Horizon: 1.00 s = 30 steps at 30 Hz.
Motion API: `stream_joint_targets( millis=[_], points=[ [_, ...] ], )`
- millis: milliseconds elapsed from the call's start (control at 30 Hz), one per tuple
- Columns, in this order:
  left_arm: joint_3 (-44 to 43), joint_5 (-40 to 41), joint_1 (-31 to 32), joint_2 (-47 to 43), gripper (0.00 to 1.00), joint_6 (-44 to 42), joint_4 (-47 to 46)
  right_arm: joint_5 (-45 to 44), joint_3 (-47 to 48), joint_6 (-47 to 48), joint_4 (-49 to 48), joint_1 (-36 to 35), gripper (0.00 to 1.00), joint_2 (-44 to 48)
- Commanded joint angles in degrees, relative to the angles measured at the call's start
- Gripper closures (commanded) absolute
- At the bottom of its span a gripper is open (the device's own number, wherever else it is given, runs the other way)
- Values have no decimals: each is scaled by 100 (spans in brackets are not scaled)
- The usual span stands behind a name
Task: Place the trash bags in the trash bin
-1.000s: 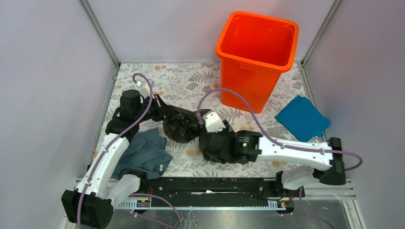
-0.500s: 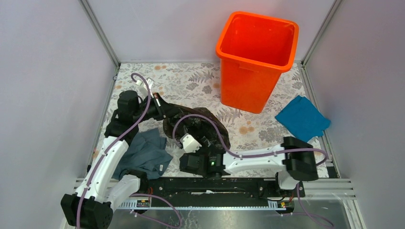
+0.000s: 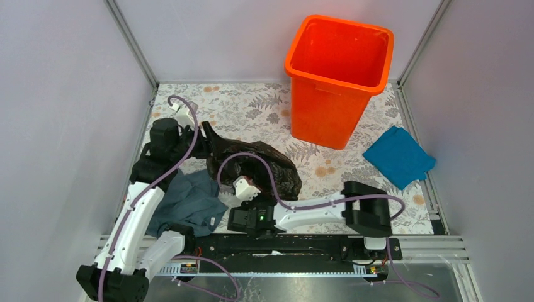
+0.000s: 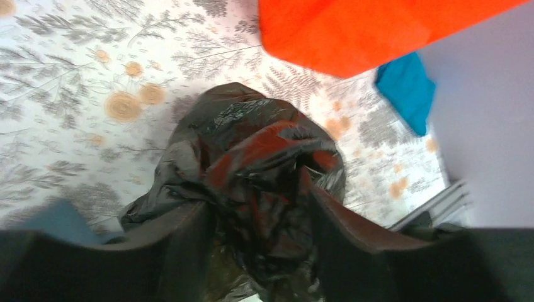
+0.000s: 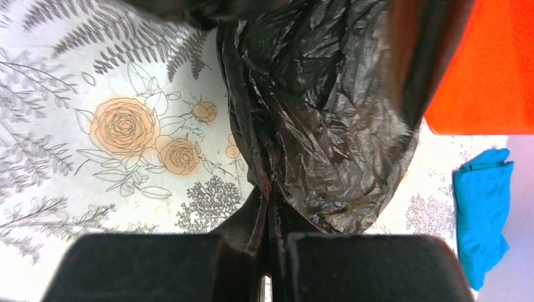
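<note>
As the right gripper [image 5: 269,214] now stands, its fingers are pinched tight on a thin pleat of the trash bags [image 5: 315,107]. The left gripper [image 4: 257,196] has the film bunched between its two fingers and is opening around it, though that view is blurred and the contact itself is lost in the dark. Over the last second the right wrist has drawn back from the middle of the table [image 3: 252,107] toward the near edge and to the left, closing on its pleat only at the end, and the left gripper has eased a little farther off and left. The film, a loose bunched mass before, now lies much the same, left of centre. I judge this no two-ended hold fit for lifting, and the film is not in the trash bin [image 3: 337,75], which stands well apart at the far right. From above, the right fingertips hide under their own wrist, and whether the film is one bag or several cannot be told. A grey-blue cloth [image 3: 189,201] lies just beside the film at near left, and a bright blue cloth [image 3: 398,156] lies at the right.
</note>
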<state>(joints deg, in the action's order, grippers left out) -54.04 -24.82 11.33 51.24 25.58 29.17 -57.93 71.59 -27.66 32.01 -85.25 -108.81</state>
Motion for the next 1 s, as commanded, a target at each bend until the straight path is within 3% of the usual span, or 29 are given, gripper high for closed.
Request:
stream_joint_targets(
  millis=[0,67,133,200,300,467,533,600,700,767,867,967],
  points=[
    [-404,548,-26,-170,28,-517,420,443,36,45,169,-63,100,1468],
    [-404,653,-28,-384,21,-485,508,1479,-371,85,-373,35,100,2235],
    [-323,660,-26,-691,16,-341,447,3174,-651,-79,-838,541,100,2880],
    [-192,637,-32,-1059,9,-155,313,4135,-866,-440,-1336,938,100,3396],
    [-163,657,-26,-1512,2,36,226,4960,-930,-496,-1965,1162,100,3976],
    [-854,1086,-30,-1759,1,4,606,5761,-294,-356,-2155,1404,100,4456],
    [-1055,1129,-31,-1811,1,90,647,5764,-87,-267,-2153,1484,100,4627],
    [-1030,1069,-33,-1857,1,222,544,5067,-133,-43,-1905,1668,100,4885],
    [-562,648,-33,-1800,1,618,283,2579,-571,233,-1118,1800,100,4965],
    [-168,-385,-27,-1600,3,930,-90,1441,-693,-204,-83,1903,100,4699],
    [531,-1971,1,-1421,5,1473,-1010,1161,-1096,-897,494,2004,100,4648],
    [1041,-2183,241,-1572,5,1776,-1561,1315,-1539,-945,214,2175,100,5114]
  ],
)
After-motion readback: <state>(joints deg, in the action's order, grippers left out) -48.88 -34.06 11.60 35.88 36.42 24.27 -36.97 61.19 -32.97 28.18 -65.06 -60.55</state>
